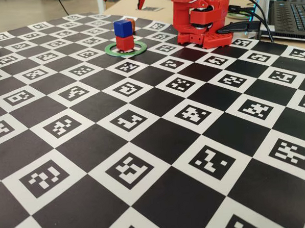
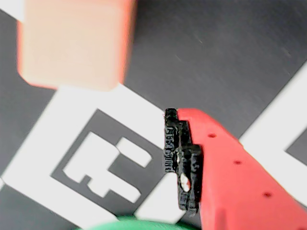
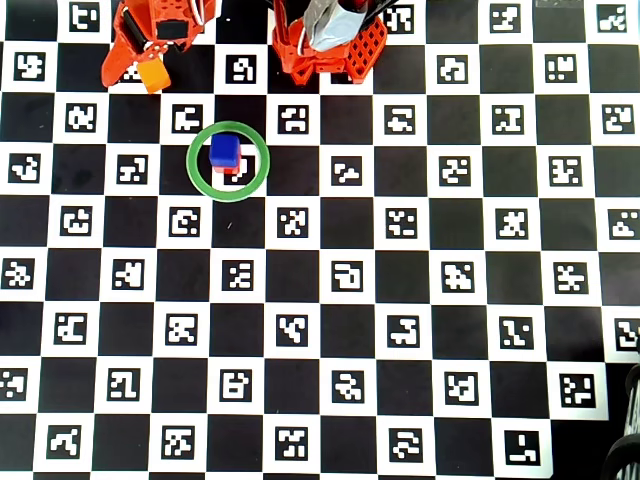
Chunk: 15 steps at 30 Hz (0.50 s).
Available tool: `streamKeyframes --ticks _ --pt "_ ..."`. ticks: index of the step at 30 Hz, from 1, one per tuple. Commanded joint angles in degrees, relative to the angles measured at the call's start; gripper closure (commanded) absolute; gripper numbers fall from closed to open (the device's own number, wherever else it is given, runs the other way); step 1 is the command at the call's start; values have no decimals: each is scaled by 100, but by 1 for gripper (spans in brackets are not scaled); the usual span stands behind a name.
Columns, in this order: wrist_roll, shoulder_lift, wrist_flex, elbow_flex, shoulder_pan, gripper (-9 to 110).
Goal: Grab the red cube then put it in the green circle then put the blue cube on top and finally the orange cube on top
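The blue cube (image 3: 224, 149) sits on top of the red cube (image 1: 124, 43), and the stack stands inside the green circle (image 3: 196, 176), toward its upper left part. The orange cube (image 3: 153, 73) is up-left of the ring in the overhead view, at the corner of a white marker square near the board's far edge. My gripper (image 3: 148, 52) hovers over it with the jaws apart. In the wrist view only one red finger (image 2: 225, 172) with its black pad (image 2: 181, 163) shows. The orange cube (image 2: 72, 43) is blurred at the top left, apart from that finger. A sliver of the green circle (image 2: 134, 224) shows at the bottom.
The arm's red base (image 1: 201, 19) stands at the far edge, right of the ring in the fixed view, with cables and a laptop (image 1: 293, 17) beyond it. The black-and-white marker board (image 1: 144, 160) stretches toward the camera.
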<state>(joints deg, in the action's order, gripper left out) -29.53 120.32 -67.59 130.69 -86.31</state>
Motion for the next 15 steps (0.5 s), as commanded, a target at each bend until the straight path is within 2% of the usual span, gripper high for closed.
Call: streamKeyframes --ticks 1,9,15 --pt "-62 26 149 -44 -88 52" --pt "-246 88 158 18 -88 52" --pt "-1028 229 -281 -448 123 52"
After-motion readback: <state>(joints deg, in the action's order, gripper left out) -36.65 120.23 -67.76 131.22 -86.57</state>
